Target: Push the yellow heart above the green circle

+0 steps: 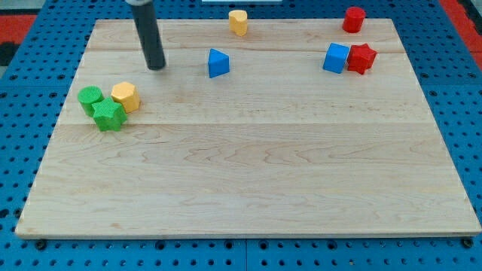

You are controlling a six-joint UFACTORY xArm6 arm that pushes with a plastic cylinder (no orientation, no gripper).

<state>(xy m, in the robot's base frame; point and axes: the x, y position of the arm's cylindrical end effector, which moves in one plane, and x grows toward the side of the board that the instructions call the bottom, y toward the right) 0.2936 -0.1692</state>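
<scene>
Touching nothing, my tip (156,67) sits upper left, up and to the right of the yellow hexagon (125,96). Two yellows, two greens, two blues, two reds: eight blocks. Yellow heart (238,22) lies top centre, well apart from the green circle (90,97) at left.

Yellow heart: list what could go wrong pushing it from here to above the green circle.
1. The yellow heart sits near the board's top edge; a glancing push could send it off.
2. My tip stands between it and the green circle, so I must circle round first.
3. The yellow hexagon and green star crowd the circle; an overshoot could scatter them.
</scene>
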